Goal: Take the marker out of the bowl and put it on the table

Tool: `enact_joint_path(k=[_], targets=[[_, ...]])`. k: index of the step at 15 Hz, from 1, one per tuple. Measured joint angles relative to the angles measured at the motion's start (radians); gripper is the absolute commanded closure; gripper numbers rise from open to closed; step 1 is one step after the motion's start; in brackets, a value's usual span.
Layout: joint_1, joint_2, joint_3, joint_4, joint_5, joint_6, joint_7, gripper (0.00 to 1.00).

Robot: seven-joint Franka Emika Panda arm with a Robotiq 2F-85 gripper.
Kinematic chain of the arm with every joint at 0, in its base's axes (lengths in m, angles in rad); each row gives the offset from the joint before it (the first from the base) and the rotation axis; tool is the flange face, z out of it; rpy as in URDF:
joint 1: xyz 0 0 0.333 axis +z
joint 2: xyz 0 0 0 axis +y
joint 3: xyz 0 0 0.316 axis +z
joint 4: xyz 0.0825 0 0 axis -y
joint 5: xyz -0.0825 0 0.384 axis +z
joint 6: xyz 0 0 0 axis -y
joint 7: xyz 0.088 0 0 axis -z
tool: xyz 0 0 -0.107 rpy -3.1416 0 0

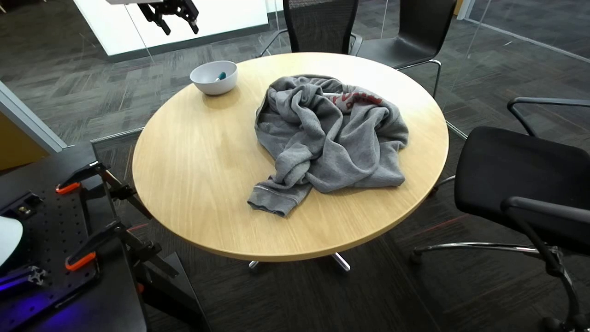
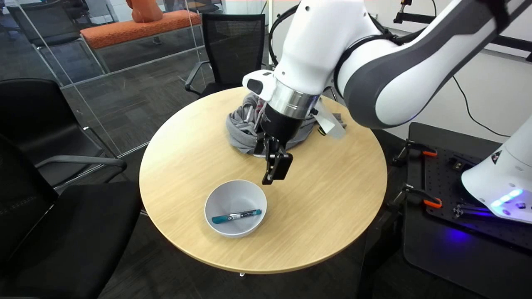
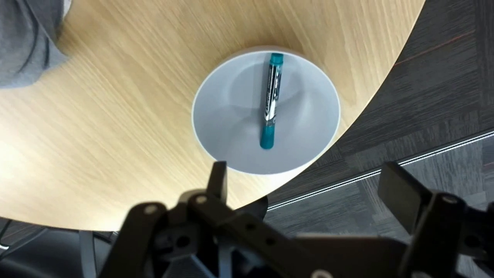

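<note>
Teal marker (image 2: 237, 216), label (image 3: 273, 90) unreadable, lies inside the bowl (image 2: 232, 198); your gripper (image 1: 181, 31) gapes above bowl height; grey cloth (image 1: 329, 138) near the bowl carries red lettering (image 1: 366, 97).

Office: glass wall (image 2: 84, 99), mesh-backed chair (image 2: 235, 50)

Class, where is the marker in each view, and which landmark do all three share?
In an exterior view: the marker, upper left, only partly visible.
In an exterior view: the marker, below centre, slightly left.
Wrist view: the marker, above centre, slightly right.
Shared landmark: the bowl around it.
</note>
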Motion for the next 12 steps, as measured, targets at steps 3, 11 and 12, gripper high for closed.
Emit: enact_joint_path(k=[3,11,12], targets=[[0.010,0.051,-0.003,0.001,-0.033,0.009,0.015,0.00],[0.008,0.064,-0.001,0.003,-0.035,0.009,0.016,0.00],[0.008,0.064,0.000,0.003,-0.035,0.009,0.016,0.00]])
